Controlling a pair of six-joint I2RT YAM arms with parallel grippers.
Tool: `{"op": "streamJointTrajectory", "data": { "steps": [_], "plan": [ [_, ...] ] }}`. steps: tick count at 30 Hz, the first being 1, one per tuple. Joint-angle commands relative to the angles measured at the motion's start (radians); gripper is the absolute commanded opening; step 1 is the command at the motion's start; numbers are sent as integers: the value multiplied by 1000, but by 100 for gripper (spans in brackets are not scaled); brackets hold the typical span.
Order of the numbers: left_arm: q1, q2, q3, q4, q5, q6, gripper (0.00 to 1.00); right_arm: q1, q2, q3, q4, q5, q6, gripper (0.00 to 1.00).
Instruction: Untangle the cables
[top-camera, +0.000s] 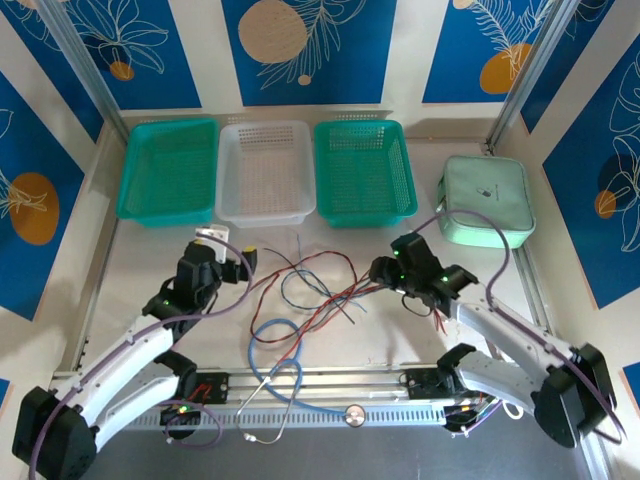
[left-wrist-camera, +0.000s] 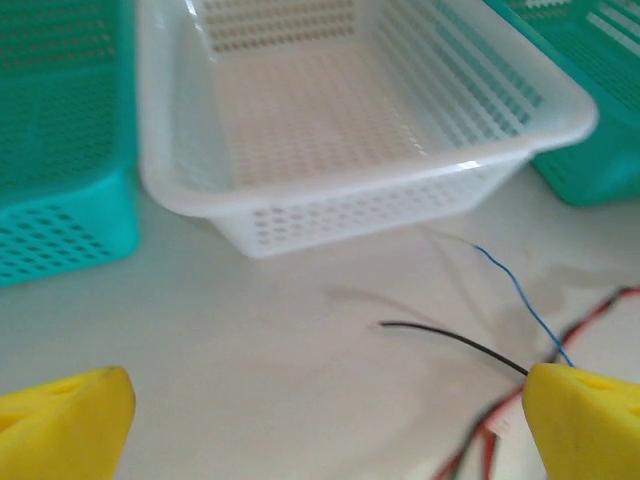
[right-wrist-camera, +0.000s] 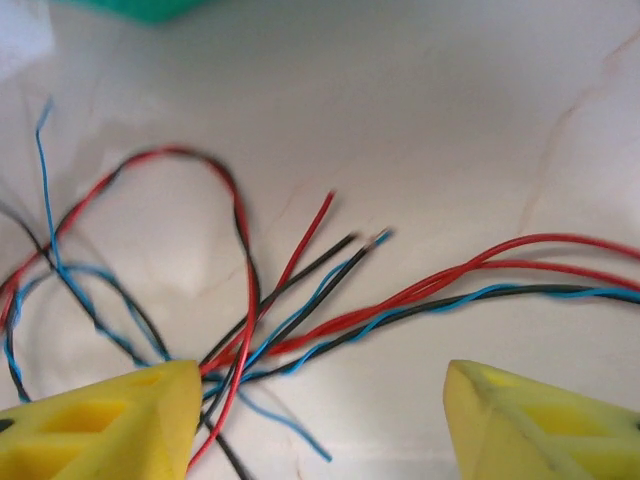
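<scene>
Cables (top-camera: 322, 283): red, black and blue wires are lying in a loose tangle on the tabletop (top-camera: 385, 335), in front of the white basket (top-camera: 264, 214) and between the two hands.
Left hand (top-camera: 233, 254): it is hovering at the tangle's left end with its yellow fingers (left-wrist-camera: 70, 425) spread wide, grasping nothing. A black wire and a blue one are running up to its right fingertip.
Right hand (top-camera: 378, 270): it is sitting at the tangle's right side, fingers apart but closing. In the right wrist view the wires are crossing the gap and several are passing under one finger, though whether it is touching them is hard to tell.
Stethoscope (top-camera: 275, 350): its light-blue tube is curling just beside the cables, on their near side.
</scene>
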Motion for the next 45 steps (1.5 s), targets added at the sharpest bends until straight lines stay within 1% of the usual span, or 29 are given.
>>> {"op": "streamJointTrajectory", "data": {
  "steps": [1,2,5,9,12,15,21,28,32,35,37,40,45],
  "plan": [
    [-61,21,35,-84,22,-45,99,29,90,54,46,-77,55,51],
    [-78,33,37,-84,31,-45,98,31,122,56,70,-96,61,47],
    [-124,67,46,-83,49,-52,98,34,217,77,121,-156,59,40],
    [-157,115,58,-77,105,-91,92,42,325,140,106,-179,31,33],
    [-175,147,68,-69,129,-107,89,46,382,164,113,-192,25,29],
    [-184,171,71,-52,123,-119,87,49,435,194,90,-188,19,26],
    [-197,200,82,-19,141,-144,85,52,493,209,72,-178,40,25],
    [-207,235,108,-39,141,-142,84,55,548,237,51,-182,39,24],
    [-210,233,112,-45,140,-146,84,54,569,253,42,-181,34,26],
    [-214,229,109,-48,138,-153,84,51,578,258,40,-190,28,24],
    [-215,227,111,-57,136,-155,84,53,577,269,18,-169,24,27],
    [-217,220,110,-66,130,-155,84,62,565,267,-2,-122,27,35],
    [-218,212,104,-64,130,-153,84,57,571,261,-6,-126,26,35]
  ]
}}
